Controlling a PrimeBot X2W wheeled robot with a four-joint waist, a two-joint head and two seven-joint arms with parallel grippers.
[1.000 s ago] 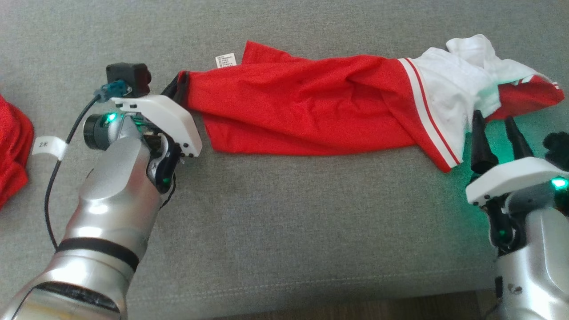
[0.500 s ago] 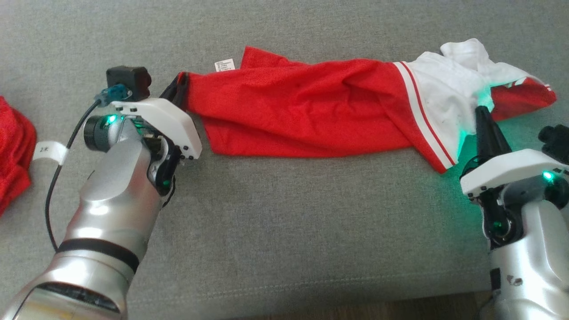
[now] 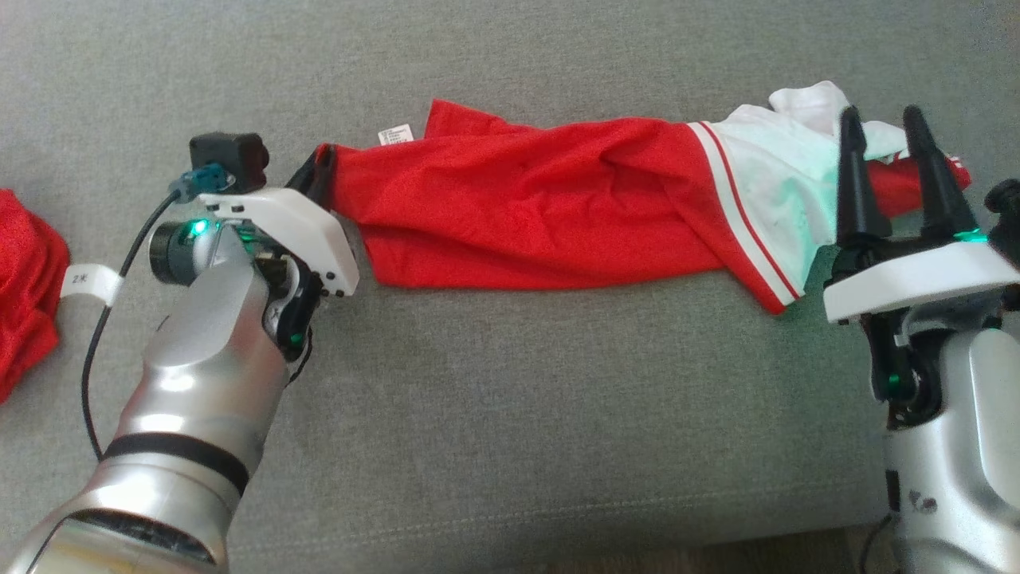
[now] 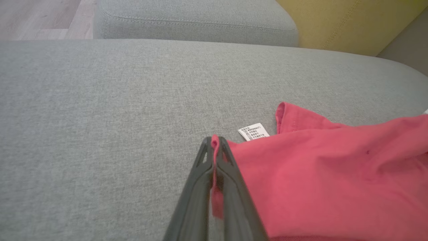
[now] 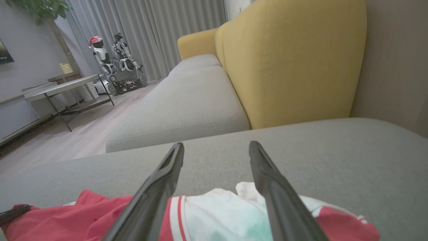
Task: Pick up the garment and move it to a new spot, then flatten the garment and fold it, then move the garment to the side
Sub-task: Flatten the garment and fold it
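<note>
**Left claw has its corner; right claw needs a clean bite on the bunched end**

The left gripper (image 4: 214, 140) is pressed together on a red hem edge of the garment (image 3: 542, 207), with a strip of cloth showing between its fingers. The right gripper (image 3: 880, 119) is spread with nothing held.

The step looks like the flattening. To do it well, the right claw should come down on one outer edge or corner, not the middle of the heap. It should close on a layer or two at most, then draw away from the left claw, low over the sofa cushion (image 3: 510, 414). The left pinch serves as the anchor. Biting many layers at once would likely lock the creases in.

From the left claw's tips the garment runs off to that claw's right, long and rumpled, with its white care label (image 4: 253, 131) just beside the fingertips. Under and between the right claw's fingers lies the white, red-striped panel. A white crumple sits just past its tips, and a red fold lies beside its right finger.
</note>
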